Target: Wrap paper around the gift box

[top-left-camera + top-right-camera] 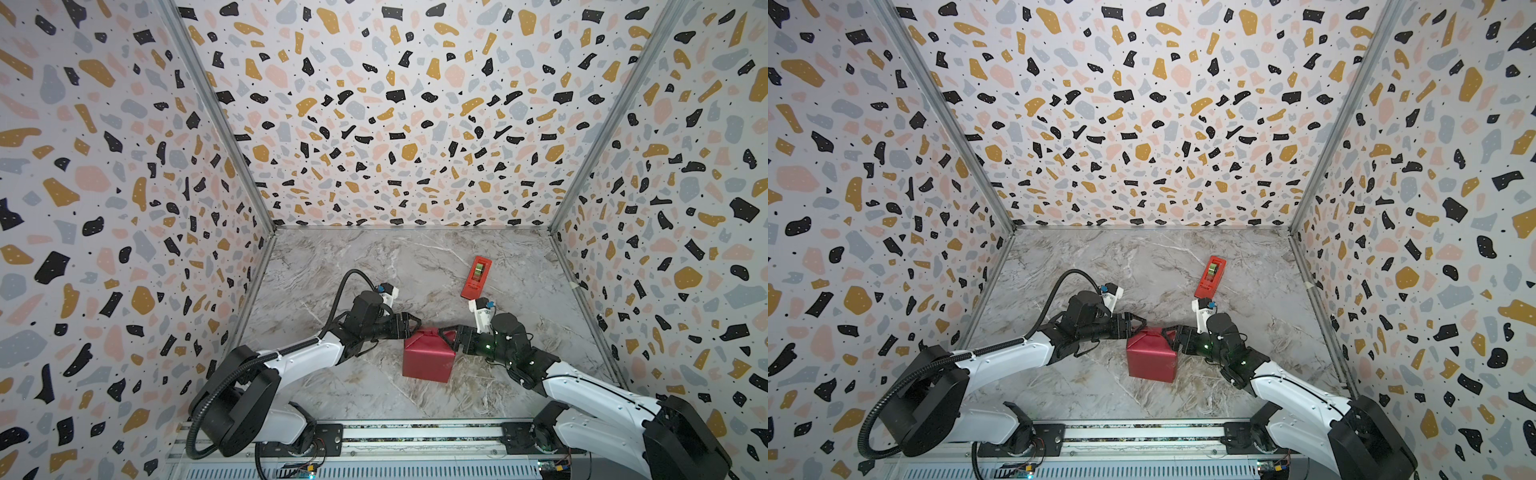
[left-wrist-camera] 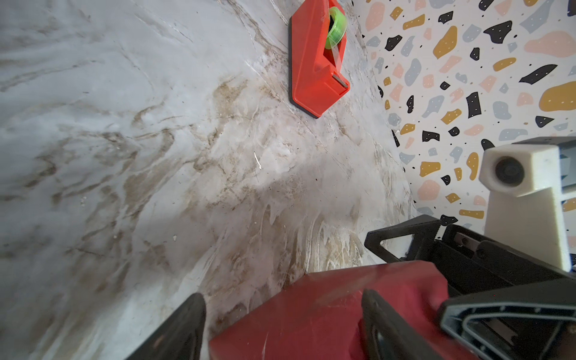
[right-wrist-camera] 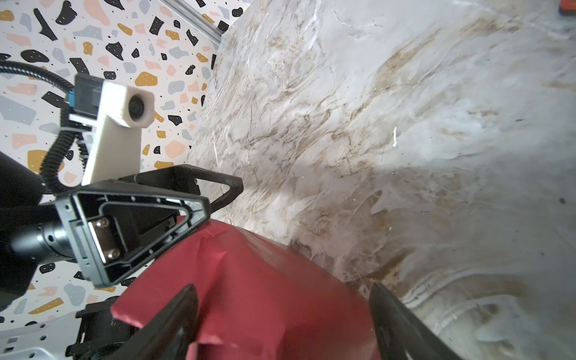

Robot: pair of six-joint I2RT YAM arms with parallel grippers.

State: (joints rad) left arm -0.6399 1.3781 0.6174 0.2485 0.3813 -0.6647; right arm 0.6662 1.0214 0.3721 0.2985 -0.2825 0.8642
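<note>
Gift box (image 1: 428, 359), covered in red paper (image 3: 249, 280), sits near-centre on the tabletop (image 1: 332, 270). Left pincer (image 1: 417, 322) and right pincer (image 1: 442, 331) flank its far top edge. Both gape wide, clamp nothing, and look equally close.

Paper (image 1: 426, 357), between left gripper (image 1: 417, 322) and right gripper (image 1: 446, 338): plain crimson red, matte, darker along creases.
Both grippers: black.
Arms (image 1: 303, 357): white shells, black joints.
Wrist camera mounts (image 2: 526, 187): cream-white, black lens.
Tape dispenser (image 1: 476, 277), beyond right gripper: red-orange, dark base edge.
Tape roll (image 2: 336, 28) in it: bright green.
Table (image 1: 374, 270): pale grey marble pattern, white and tan-brown veins.
Walls (image 1: 374, 104): off-white terrazzo print with black, mustard, pink and grey-blue blotches, fine black specks.
</note>
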